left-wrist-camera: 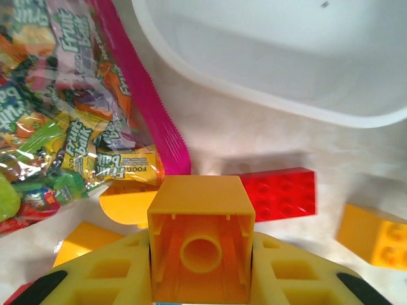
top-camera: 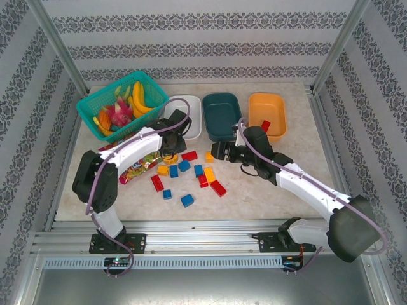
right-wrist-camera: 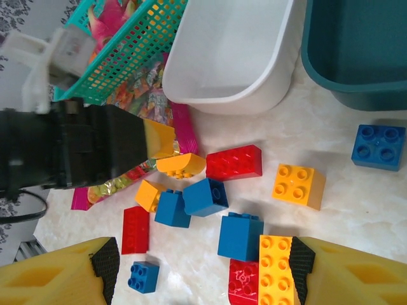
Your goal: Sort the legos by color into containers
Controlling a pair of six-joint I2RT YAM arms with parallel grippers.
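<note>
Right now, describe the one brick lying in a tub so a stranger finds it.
Of the three tubs along the table's far edge, take the rightmost, the orange tub. A red brick lies toward its near end. Every other visible brick is outside the tubs.

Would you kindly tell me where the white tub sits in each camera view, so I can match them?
Top external: the white tub is at the back, between the mesh basket and the teal tub.
Left wrist: upper right, its rim curving across.
Right wrist: top centre, left of the teal tub.
Shared landmark: the red brick lying just in front of it.
</note>
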